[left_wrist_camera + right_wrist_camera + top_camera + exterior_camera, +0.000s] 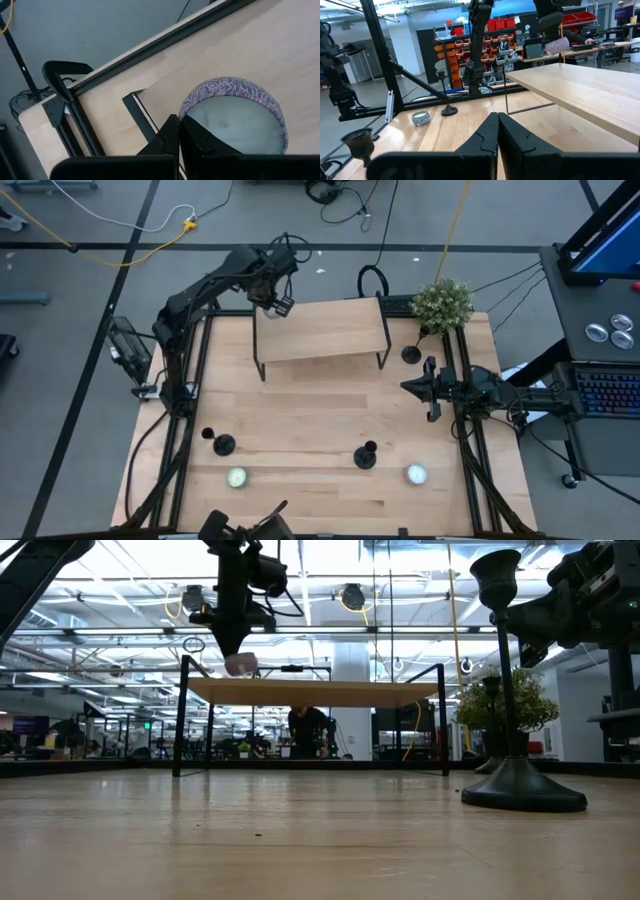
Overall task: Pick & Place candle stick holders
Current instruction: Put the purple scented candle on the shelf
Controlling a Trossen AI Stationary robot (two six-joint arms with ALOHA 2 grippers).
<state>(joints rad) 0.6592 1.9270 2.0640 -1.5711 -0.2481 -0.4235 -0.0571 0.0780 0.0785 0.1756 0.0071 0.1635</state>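
Note:
Three black candlestick holders stand on their round bases on the table: one near left (pixel 224 444), one near middle (pixel 366 455), one far right (pixel 411 354). The near one looms in the low view (pixel 520 780). My left gripper (pixel 277 304) is above the far left corner of a small raised wooden shelf (pixel 320 330), shut on a tealight candle in a purple patterned cup (pixel 235 120). My right gripper (pixel 425 388) is shut and empty at the table's right side, pointing toward the left edge. My left gripper holds the tealight by its cup's rim (pixel 186 107), at one side of the cup; the fingers themselves hide the exact place of contact. The fingers point down from above. The tealight (pixel 241 663) hangs at their tips, clear above the shelf top (pixel 310 690).
Two tealights lie near the table's front edge, one left (pixel 237 477) and one right (pixel 416 474). A potted plant (pixel 442 302) stands at the far right corner. The shelf stands on thin black legs (pixel 258 365). Bare wood lies in the table's middle.

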